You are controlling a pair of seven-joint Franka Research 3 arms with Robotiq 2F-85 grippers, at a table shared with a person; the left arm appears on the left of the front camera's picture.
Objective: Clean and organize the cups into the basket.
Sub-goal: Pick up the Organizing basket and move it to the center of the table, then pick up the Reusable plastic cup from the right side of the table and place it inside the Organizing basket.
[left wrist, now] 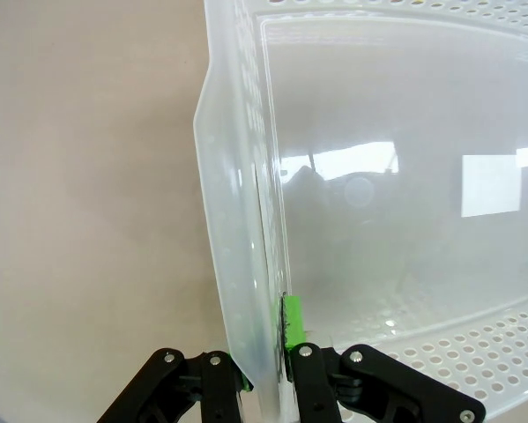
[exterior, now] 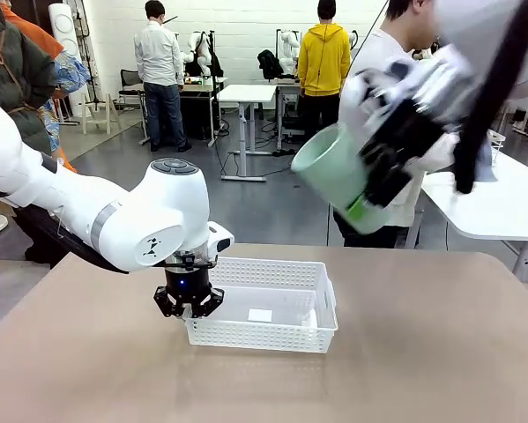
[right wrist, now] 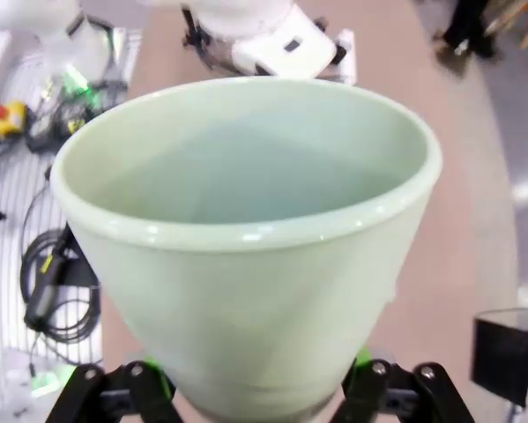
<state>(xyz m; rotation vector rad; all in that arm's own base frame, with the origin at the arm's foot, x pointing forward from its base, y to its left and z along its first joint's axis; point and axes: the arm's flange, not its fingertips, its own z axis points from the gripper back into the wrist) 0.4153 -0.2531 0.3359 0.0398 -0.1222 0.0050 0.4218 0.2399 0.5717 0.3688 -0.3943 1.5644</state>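
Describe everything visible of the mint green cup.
The mint green cup is tapered and handleless, with a rounded rim and smooth, faintly glossy walls. Its inside looks empty. The right claw clamps it near its narrow base, holding it in the air, tipped on its side, mouth toward the robot's left, above and right of the white basket. Nothing else touches it.
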